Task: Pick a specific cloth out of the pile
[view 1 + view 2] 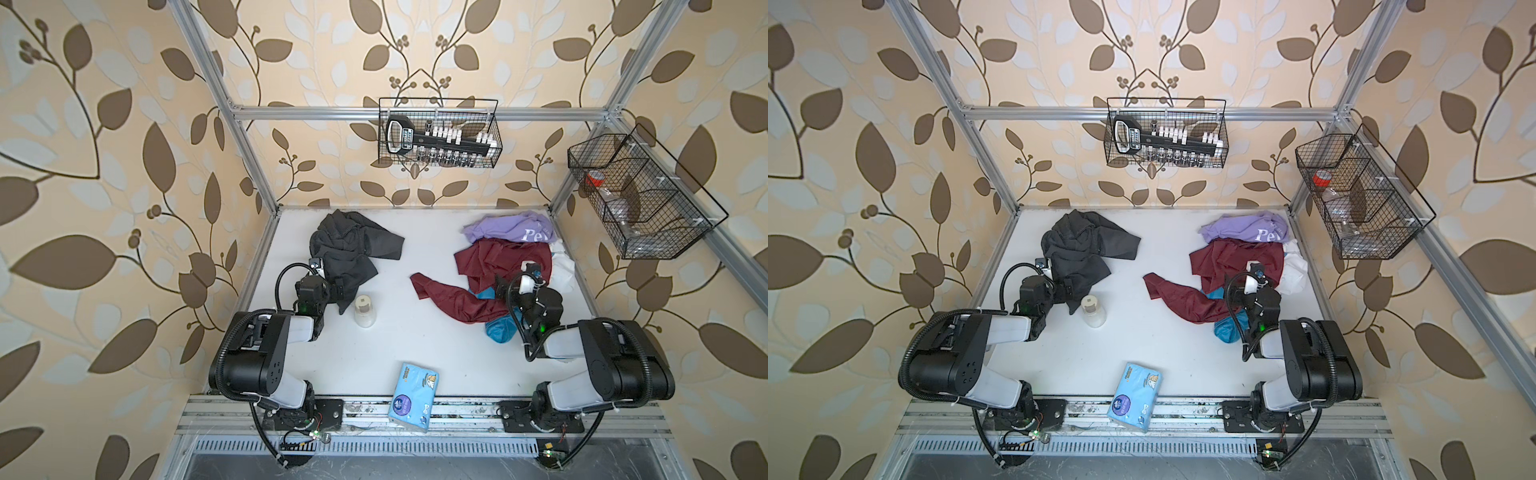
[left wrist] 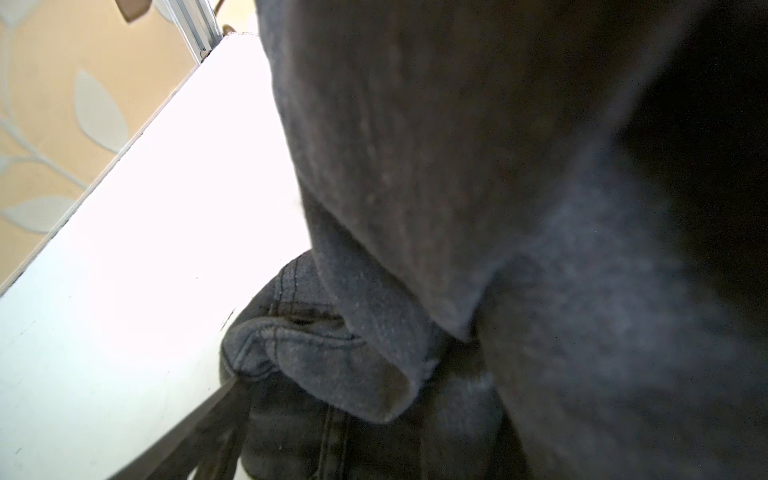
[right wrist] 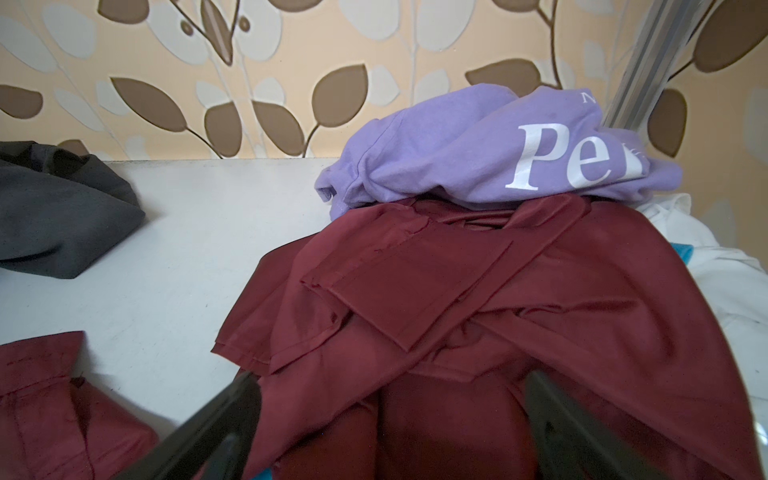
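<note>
Find the charcoal cloth at the back left of the white table, all crumpled up, well apart from the pile at the back right, so out of the heap already by the look of it. See the left gripper right at the near edge of that cloth, touching it. In the left wrist view, see dark cloth filling about the right two-thirds, with just one dark finger poking in beside a folded hem. Cannot tell if those fingers are pinched on the cloth or apart, so do not guess. See the right gripper spread as wide as can be over the maroon garment, holding nothing, with the lilac shirt lying behind on top of the maroon. Probably the last bit of the job: setting the dark cloth down on its own. To do it well, let go only once the cloth lies flat on the table, then lift straight up so no fold snags on a finger. Watch the white bottle standing just beside the cloth's near tip, and try not to knock it. Leave the right side alone, and pull nothing more from the pile. Stay clear of the tissue pack at the front edge
</note>
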{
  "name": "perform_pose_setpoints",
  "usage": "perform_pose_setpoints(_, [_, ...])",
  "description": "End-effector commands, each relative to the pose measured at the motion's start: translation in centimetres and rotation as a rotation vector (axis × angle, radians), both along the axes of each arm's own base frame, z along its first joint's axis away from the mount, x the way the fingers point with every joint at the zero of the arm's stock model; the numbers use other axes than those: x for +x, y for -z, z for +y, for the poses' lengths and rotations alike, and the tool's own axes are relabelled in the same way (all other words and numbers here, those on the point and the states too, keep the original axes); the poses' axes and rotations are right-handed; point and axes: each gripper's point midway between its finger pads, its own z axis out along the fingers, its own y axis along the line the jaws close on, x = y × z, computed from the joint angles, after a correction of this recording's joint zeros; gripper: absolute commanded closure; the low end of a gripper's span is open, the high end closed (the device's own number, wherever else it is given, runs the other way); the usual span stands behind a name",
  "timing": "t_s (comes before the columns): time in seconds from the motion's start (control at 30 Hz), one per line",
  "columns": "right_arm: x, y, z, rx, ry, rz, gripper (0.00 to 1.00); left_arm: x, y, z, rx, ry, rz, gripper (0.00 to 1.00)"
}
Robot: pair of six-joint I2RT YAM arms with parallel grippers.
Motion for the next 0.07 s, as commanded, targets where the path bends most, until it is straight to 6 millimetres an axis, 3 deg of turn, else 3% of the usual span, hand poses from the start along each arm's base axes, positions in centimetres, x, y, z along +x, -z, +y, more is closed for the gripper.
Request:
perform_pose_setpoints(0.0, [0.63, -0.71, -0.38, 0.006, 0.017, -0.02, 0.0, 0.76, -1.08, 0.04, -0.02, 0.002, -0.035, 0.01])
perform_pose_setpoints(0.03, [0.65, -0.76, -0.35, 0.006, 0.017, -0.021, 0.0, 0.76, -1.11, 0.05, -0.021, 0.001, -0.036, 0.01])
